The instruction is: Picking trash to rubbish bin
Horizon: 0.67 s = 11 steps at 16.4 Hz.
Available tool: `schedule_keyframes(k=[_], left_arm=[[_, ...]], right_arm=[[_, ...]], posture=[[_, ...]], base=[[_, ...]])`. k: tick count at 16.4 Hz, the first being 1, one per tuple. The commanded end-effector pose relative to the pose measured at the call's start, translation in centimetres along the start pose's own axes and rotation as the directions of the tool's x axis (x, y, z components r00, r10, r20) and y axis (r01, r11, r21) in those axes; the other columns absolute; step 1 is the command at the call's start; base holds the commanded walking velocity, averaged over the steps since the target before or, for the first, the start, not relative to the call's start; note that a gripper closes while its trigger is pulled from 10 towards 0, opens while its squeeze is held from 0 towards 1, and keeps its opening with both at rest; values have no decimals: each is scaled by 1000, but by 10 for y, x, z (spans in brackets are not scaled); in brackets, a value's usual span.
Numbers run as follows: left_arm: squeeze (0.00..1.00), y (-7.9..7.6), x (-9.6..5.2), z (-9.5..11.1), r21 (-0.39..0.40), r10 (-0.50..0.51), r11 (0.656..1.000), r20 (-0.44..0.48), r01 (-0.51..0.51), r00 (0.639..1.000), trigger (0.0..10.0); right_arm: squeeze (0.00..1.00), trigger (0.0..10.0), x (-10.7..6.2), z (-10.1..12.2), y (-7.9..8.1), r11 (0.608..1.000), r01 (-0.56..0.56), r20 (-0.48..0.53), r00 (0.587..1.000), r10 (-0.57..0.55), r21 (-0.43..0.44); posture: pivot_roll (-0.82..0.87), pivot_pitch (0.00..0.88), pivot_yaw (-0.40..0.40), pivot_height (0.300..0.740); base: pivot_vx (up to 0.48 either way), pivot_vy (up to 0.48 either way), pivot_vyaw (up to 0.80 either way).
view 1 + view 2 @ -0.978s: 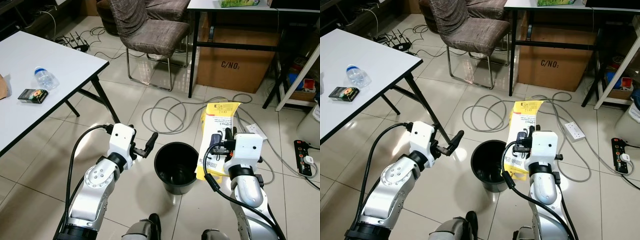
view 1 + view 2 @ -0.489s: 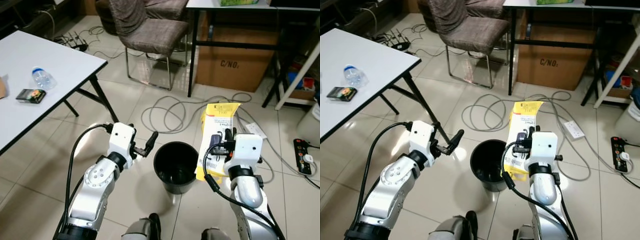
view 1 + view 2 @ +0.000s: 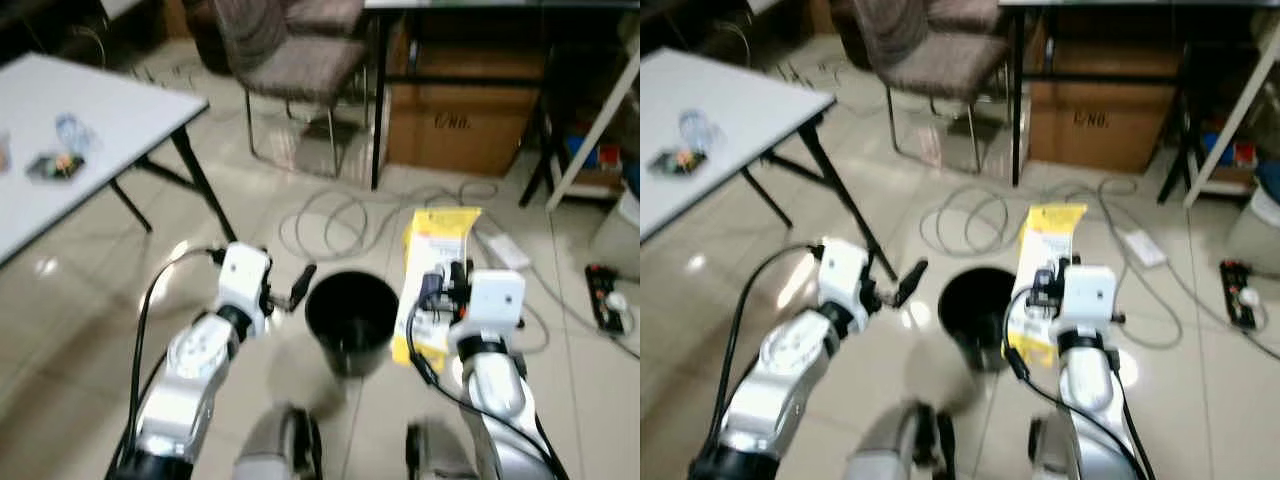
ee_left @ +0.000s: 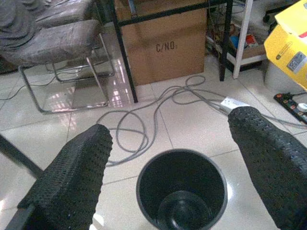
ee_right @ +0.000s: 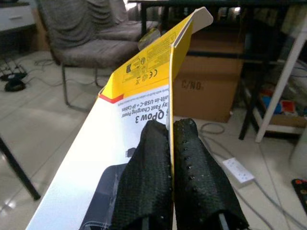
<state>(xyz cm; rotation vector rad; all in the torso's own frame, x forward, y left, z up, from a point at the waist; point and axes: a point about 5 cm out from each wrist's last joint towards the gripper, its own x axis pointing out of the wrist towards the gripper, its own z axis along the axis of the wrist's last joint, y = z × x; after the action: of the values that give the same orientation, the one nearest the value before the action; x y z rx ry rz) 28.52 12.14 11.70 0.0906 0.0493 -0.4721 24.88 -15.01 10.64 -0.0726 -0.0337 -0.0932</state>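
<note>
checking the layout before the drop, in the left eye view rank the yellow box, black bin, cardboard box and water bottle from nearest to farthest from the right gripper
1. Yellow box: clamped in the right gripper.
2. Black bin: on the floor just to the gripper's left.
3. Cardboard box: ahead, under the dark desk.
4. Water bottle: far left, on the white table.

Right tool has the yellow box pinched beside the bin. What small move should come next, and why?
Probably shift the right tool toward the bin, then release. The yellow box hangs beside the rim, not over the opening; the left tool waits open on the other side.

Yellow-white flat box upright beside open black bin.
</note>
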Motion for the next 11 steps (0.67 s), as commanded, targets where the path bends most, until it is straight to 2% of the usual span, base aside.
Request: schedule_keyframes(k=[1,11], left_arm=[[0,3,-5,-6,7,12,1000,-31,-12,999,10000],[0,5,-5,-5,24,-5,1000,-18,6,1000,10000]], right_arm=[[0,10000,1,1,5,1000,-15,10,1000,15,4],[0,10000,2,2,6,1000,-10,19,1000,9,11]], posture=[[-41,165,139,620],[-32,158,148,615]], base=[[0,0,0],[0,0,0]])
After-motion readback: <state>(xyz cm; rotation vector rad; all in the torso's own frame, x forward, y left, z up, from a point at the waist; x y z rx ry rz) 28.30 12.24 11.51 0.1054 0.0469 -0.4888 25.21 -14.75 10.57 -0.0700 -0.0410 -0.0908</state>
